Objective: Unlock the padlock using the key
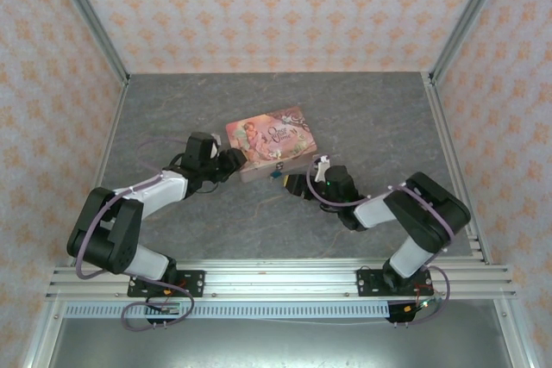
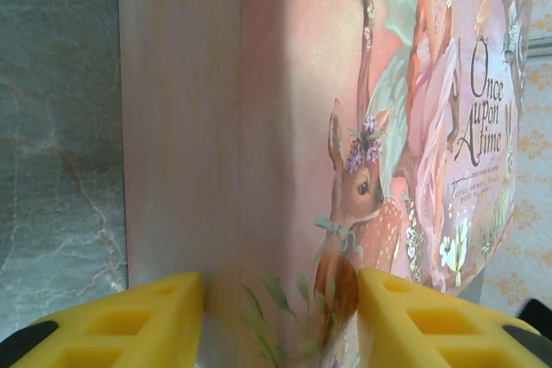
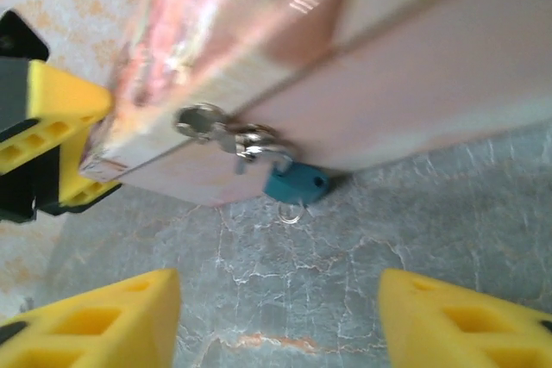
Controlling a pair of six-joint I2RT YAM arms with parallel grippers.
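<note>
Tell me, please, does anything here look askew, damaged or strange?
Nothing damaged or spilled. The tin sits askew on the table, one corner between the jaws of the left gripper. The padlock hangs normally from its hasp.

Bare tabletop (image 3: 457, 213) between right tool (image 3: 276, 303) and padlock (image 3: 295, 185); tin (image 3: 414, 84) close behind padlock

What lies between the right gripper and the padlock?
Right wrist view: bare table, apart from a tiny silvery ring just below the padlock.
</note>
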